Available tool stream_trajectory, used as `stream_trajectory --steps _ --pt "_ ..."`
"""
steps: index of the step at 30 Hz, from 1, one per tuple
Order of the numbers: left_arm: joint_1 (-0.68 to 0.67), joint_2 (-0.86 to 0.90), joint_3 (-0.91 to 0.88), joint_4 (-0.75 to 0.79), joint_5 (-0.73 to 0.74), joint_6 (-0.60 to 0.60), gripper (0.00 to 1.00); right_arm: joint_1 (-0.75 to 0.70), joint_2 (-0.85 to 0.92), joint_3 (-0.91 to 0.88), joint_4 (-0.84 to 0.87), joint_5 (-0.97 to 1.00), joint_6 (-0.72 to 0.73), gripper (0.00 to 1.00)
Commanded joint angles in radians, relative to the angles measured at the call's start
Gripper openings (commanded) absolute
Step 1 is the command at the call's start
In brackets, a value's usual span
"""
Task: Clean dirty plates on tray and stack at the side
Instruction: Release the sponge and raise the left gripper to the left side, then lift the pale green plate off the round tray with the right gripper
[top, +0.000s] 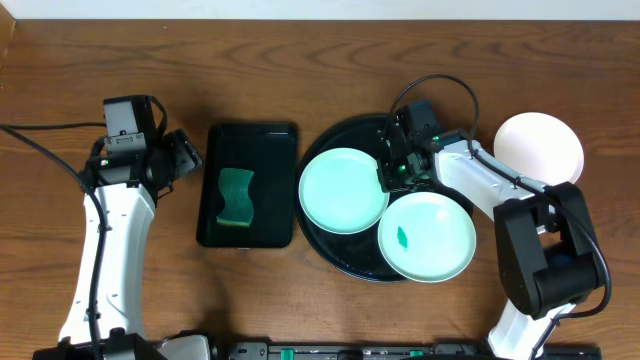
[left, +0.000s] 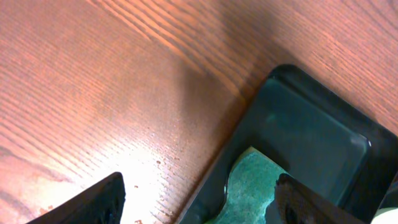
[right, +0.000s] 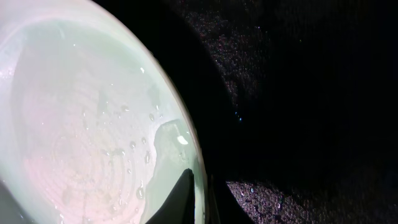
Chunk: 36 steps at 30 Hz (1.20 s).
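Note:
Two pale mint plates lie on the round black tray (top: 325, 245). The left one (top: 340, 190) looks plain and wet; the right one (top: 428, 237) bears a small green smear. A white plate (top: 540, 148) sits on the table right of the tray. My right gripper (top: 385, 175) is shut on the right rim of the left mint plate; in the right wrist view its fingers (right: 202, 199) pinch the rim of the droplet-covered plate (right: 93, 124). My left gripper (top: 190, 155) is open and empty, at the left edge of the rectangular tray, fingers (left: 199, 208) wide apart.
A rectangular black tray (top: 270, 150) with a green sponge (top: 236, 197) lies between the arms; the left wrist view shows the tray (left: 298, 124) and the sponge (left: 249, 186). Bare wooden table surrounds everything.

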<state>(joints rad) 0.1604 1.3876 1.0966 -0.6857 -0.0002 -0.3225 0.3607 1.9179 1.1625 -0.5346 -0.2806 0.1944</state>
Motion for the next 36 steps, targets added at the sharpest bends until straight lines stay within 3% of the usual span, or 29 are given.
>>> stream_trajectory --steps 1,8,16,36 --pt "0.002 -0.002 0.016 -0.01 -0.012 -0.005 0.78 0.008 0.006 0.01 0.001 -0.016 0.0 0.08" --pt "0.002 -0.002 0.015 -0.01 -0.012 -0.005 0.79 0.008 0.006 0.01 0.002 -0.016 0.0 0.13" --pt "0.002 -0.002 0.015 -0.01 -0.012 -0.004 0.79 0.007 0.006 0.01 0.008 -0.015 0.0 0.01" --pt "0.002 -0.002 0.015 -0.01 -0.012 -0.004 0.8 -0.118 -0.099 0.01 -0.1 -0.015 -0.02 0.01"
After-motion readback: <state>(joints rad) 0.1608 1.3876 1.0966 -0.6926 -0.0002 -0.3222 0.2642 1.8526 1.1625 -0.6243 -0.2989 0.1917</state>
